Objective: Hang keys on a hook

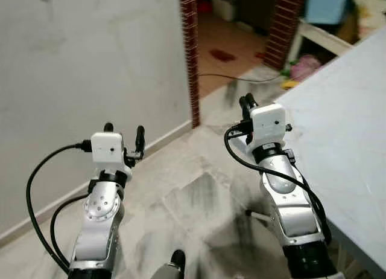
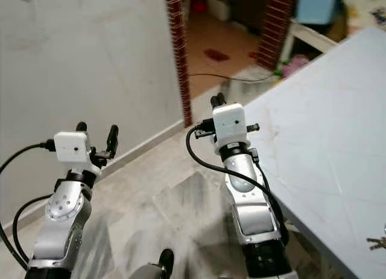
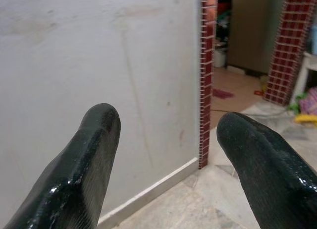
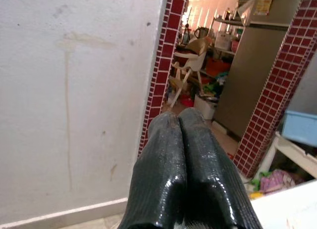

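- The pale grey-white table top (image 2: 325,140) with faint scuffs serves as the landmark; it fills the robot's right side of the head views.
- A small bunch of metal keys (image 2: 377,241) lies flat on that table top, close to its near end on the robot's right, well apart from both grippers and touched by neither.
- The right gripper (image 1: 247,102), at the end of a silver arm with a white camera block, is raised just beside the table's left edge, over the floor and not over the table surface. Its two black fingers (image 4: 171,174) are pressed together side by side along their length, with nothing between them.
- The left gripper (image 1: 123,134) is raised well to the left of the table, in front of a plain off-white plaster wall (image 1: 90,67). Its two black fingers (image 3: 86,164) stand wide apart with an open gap between them, holding nothing.
- A column of dark red and white small tiles (image 1: 190,55) ends the wall, further from the robot than the table's left edge; a second tiled column (image 1: 282,25) stands past the doorway.
- The marbled grey tile floor (image 1: 193,194) lies below the table's left edge and beneath both arms.
- A pink and yellow heap of small things (image 1: 301,69) lies on the floor just beyond the table's far corner.
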`<state>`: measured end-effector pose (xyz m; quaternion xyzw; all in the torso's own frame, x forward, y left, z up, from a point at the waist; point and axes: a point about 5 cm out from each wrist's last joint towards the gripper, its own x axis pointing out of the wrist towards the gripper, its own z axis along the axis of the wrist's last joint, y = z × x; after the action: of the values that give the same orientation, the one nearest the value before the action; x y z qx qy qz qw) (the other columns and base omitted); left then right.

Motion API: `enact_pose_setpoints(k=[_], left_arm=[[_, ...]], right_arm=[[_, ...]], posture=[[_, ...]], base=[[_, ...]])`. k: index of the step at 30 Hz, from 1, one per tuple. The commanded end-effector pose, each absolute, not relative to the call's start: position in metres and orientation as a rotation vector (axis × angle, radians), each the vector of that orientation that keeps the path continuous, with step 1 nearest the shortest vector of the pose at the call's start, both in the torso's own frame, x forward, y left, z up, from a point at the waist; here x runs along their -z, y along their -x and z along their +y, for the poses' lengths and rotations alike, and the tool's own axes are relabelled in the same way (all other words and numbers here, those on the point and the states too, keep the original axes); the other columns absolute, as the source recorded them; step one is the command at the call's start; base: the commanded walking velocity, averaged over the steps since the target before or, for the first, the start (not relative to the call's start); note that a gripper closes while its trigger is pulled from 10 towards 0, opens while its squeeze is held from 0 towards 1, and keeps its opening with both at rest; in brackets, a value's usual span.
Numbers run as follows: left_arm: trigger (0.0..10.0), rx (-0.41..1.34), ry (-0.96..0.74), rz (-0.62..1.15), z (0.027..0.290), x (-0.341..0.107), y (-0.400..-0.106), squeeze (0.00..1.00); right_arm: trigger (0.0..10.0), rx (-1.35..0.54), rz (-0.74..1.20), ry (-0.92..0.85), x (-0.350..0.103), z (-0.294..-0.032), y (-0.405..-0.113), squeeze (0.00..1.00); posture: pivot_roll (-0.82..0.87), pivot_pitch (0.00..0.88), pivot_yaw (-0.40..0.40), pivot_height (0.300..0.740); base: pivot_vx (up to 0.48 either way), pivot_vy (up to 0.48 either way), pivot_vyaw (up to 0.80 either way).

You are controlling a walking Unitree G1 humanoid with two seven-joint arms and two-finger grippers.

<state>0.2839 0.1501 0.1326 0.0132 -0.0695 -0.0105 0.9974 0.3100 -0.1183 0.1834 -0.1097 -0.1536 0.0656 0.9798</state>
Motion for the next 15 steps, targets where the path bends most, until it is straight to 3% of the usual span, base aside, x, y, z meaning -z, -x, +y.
enact_pose_setpoints(k=[1, 11, 15], left_arm=[[10.0, -0.025, -0.054, -0.145, 0.162, -0.133, -0.281, 0.00], [10.0, -0.146, -0.073, -0.124, 0.170, -0.125, -0.270, 0.00], [10.0, 0.019, -0.040, -0.133, 0.160, -0.126, -0.269, 0.00]], right_arm=[[10.0, -0.169, -0.330, 0.210, -0.188, -0.109, -0.310, 0.00], [10.0, -0.187, -0.326, 0.214, -0.188, -0.109, -0.312, 0.00], [10.0, -0.198, -0.327, 0.215, -0.187, -0.107, -0.312, 0.00]], posture=[[0.00, 0.138, 0.025, 0.740], [0.02, 0.142, 0.013, 0.740], [0.02, 0.143, 0.011, 0.740]], base=[[0.000, 0.000, 0.80], [0.000, 0.000, 0.80], [0.000, 0.000, 0.80]])
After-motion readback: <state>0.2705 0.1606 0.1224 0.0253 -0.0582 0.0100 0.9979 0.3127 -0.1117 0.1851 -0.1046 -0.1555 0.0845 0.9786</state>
